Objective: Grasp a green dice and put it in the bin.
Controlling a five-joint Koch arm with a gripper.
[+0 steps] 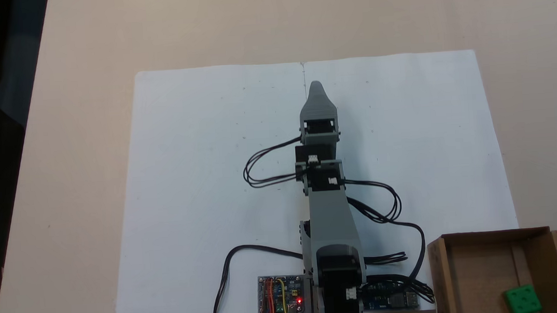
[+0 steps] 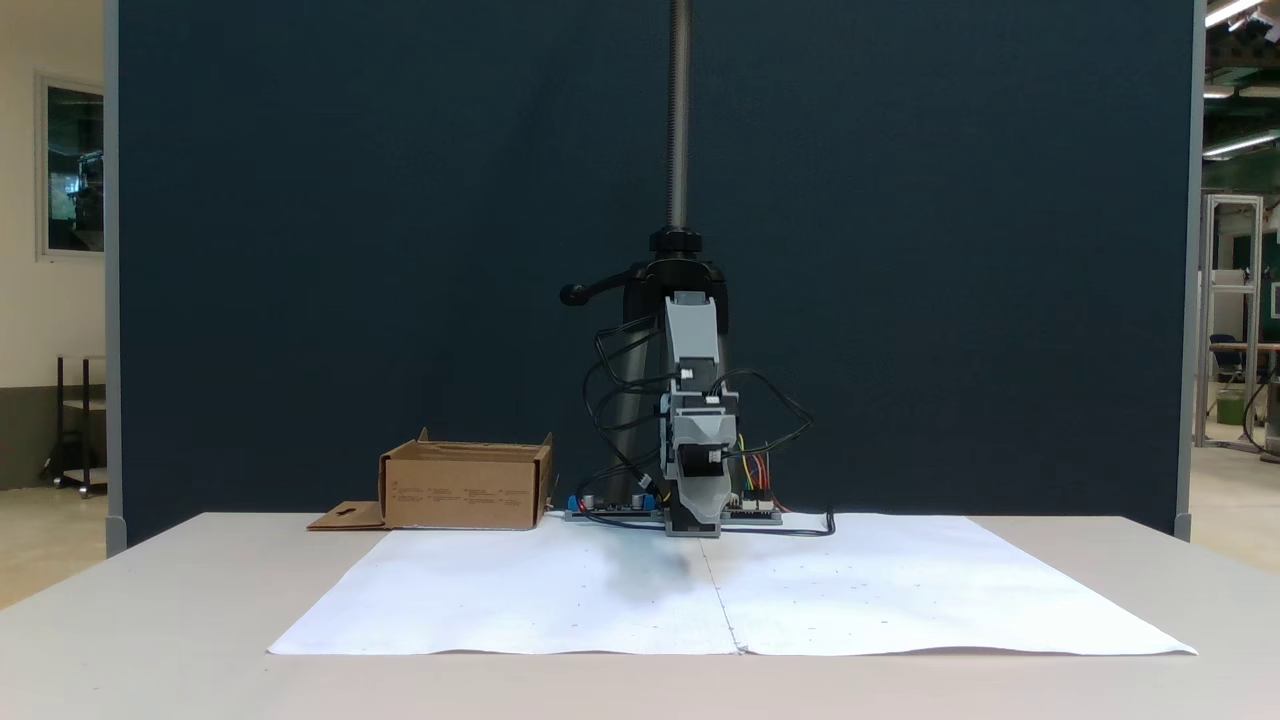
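The green dice (image 1: pixel 523 300) lies inside the bin (image 1: pixel 479 279), near its lower right corner in a fixed view. The bin (image 2: pixel 465 490) is a brown cardboard box with low walls and a side flap with a hang-hole, standing beside the arm's base. My gripper (image 1: pixel 316 89) reaches out over the middle of the white paper, far from the bin and holding nothing that I can see. Its jaws (image 2: pixel 697 525) lie in line with each other in both fixed views, so any gap between them is hidden.
A large white paper sheet (image 1: pixel 202 180) covers the table under the arm. Circuit boards (image 1: pixel 282 295) and black cables (image 1: pixel 383 208) sit around the arm's base. A dark partition (image 2: pixel 300 250) stands behind the table.
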